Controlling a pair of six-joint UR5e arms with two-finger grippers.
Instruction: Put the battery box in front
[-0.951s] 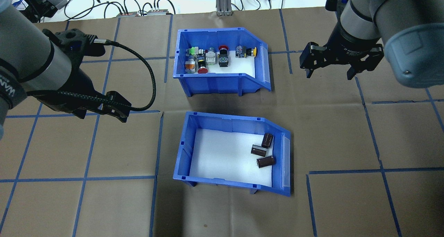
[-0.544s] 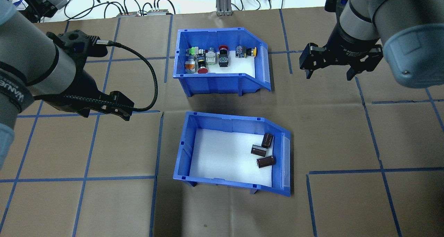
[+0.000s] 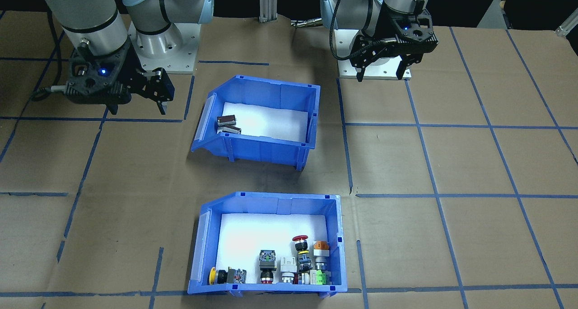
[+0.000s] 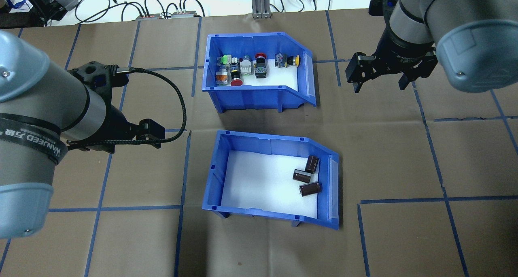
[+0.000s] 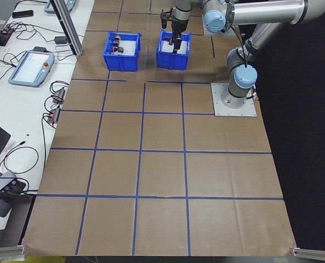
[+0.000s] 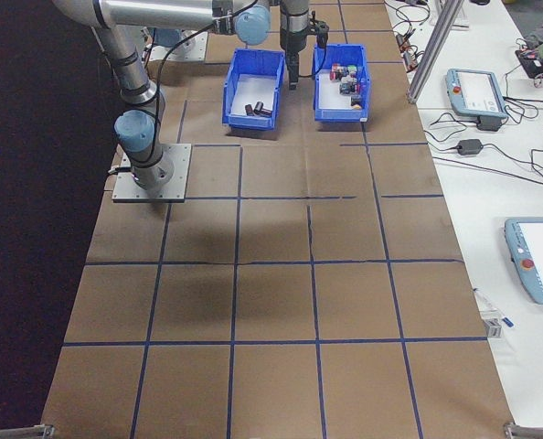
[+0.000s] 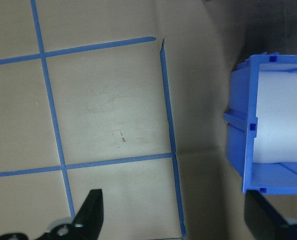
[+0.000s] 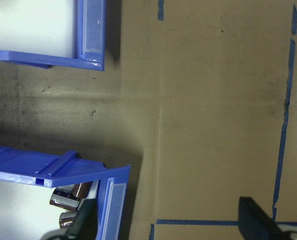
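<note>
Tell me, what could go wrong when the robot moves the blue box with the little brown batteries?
The batteries lie loose by the battery box's low cut-away front, so a tilt might roll them out. The button box sits close, so a push could bump it. Both open grippers, left and right, are off to the sides.

Blue battery box [image 4: 259, 206] upright on table; three brown cells [image 4: 307, 175] inside

Table [image 4: 404, 155] is covered in brown paper, gridded with blue tape [image 4: 445, 196]. White bench [image 6: 527, 183] alongside is cluttered with cables [image 4: 162, 5] and teach pendants [image 6: 477, 87].
</note>
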